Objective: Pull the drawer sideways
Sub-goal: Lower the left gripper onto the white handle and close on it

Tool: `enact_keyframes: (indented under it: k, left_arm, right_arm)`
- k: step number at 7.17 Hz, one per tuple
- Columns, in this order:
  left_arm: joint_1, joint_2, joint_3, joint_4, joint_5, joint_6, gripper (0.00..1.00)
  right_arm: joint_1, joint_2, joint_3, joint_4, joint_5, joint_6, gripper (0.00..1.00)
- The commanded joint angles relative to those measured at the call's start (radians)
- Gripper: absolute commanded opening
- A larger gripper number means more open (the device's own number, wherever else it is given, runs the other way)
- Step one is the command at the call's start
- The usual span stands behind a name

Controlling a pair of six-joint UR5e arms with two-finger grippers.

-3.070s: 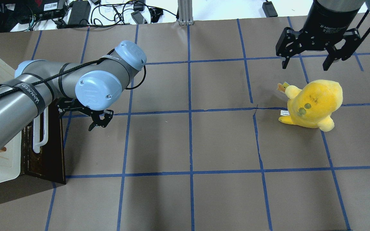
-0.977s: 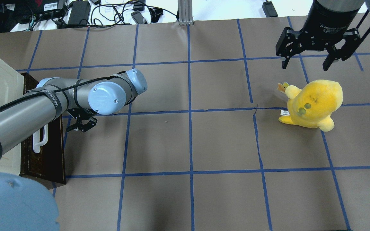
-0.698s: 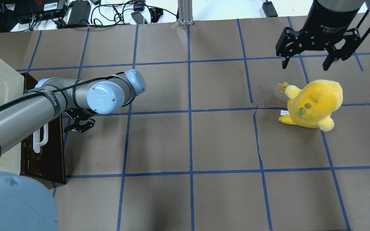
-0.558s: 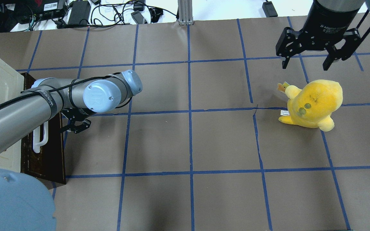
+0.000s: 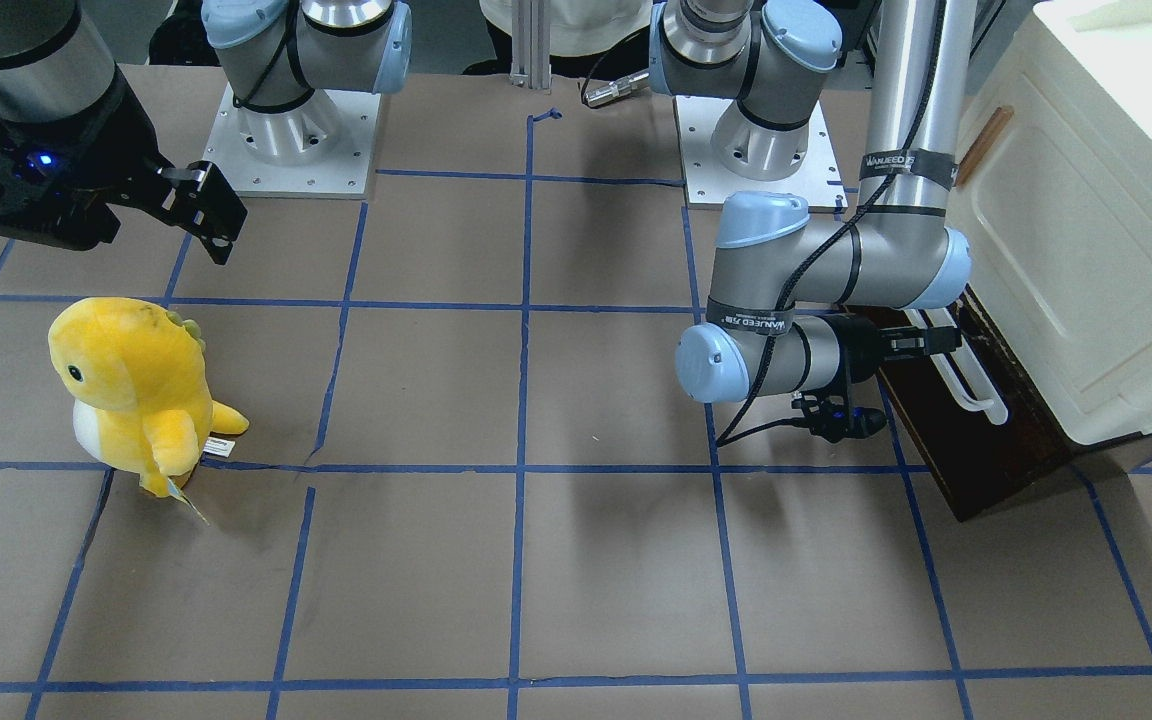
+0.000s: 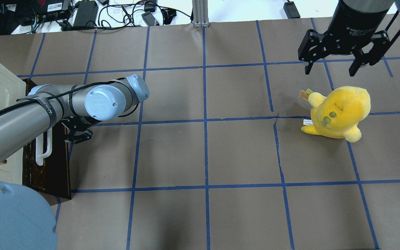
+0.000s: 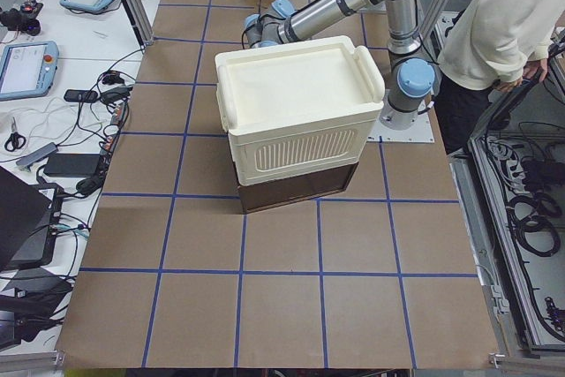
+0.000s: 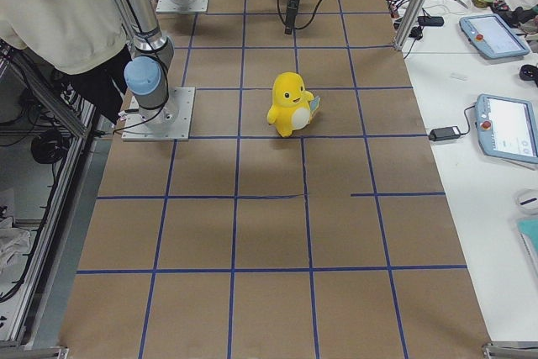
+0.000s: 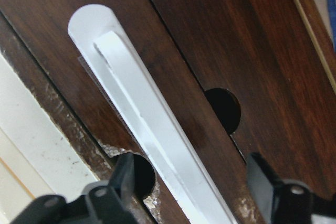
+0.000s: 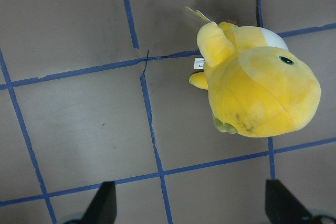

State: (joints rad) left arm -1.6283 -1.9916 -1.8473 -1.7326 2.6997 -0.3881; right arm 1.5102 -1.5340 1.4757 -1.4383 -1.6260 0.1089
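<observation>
The drawer's dark brown front (image 6: pixel 49 166) sits under the cream-white cabinet at the table's left end, and none of its pale interior shows. Its long white bar handle (image 6: pixel 43 151) runs along the front, also in the front-facing view (image 5: pixel 971 385). My left gripper (image 6: pixel 76 136) is open, just right of the handle's far end. In the left wrist view the handle (image 9: pixel 152 129) lies between the two spread fingertips (image 9: pixel 123 174), close up, without clear contact. My right gripper (image 6: pixel 329 72) is open and empty, high above the table at the far right.
The cream-white cabinet (image 5: pixel 1086 230) stands over the drawer and fills the table's left end (image 7: pixel 296 121). A yellow plush toy (image 6: pixel 337 111) stands at the far right, below my right gripper (image 10: pixel 191 211). Cables and power bricks (image 6: pixel 85 14) lie beyond the table's far edge.
My left arm has dropped and moved left, bringing the open gripper to the drawer handle. The right arm and the plush have not moved.
</observation>
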Motion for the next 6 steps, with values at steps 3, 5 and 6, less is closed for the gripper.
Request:
enact_keyframes:
  k: [3,5,6]
  left_arm:
    - [0.001,0.004,0.0,-0.001,0.003,-0.005,0.3]
    - [0.001,0.005,0.003,0.001,0.003,-0.008,0.31]
    - [-0.001,0.004,0.005,0.001,0.003,-0.011,0.3]
  right_arm:
    - [0.001,0.0,0.0,-0.001,0.0,0.0,1.0]
    - [0.001,0.0,0.0,-0.001,0.0,0.0,1.0]
    - [0.001,0.0,0.0,-0.001,0.0,0.0,1.0]
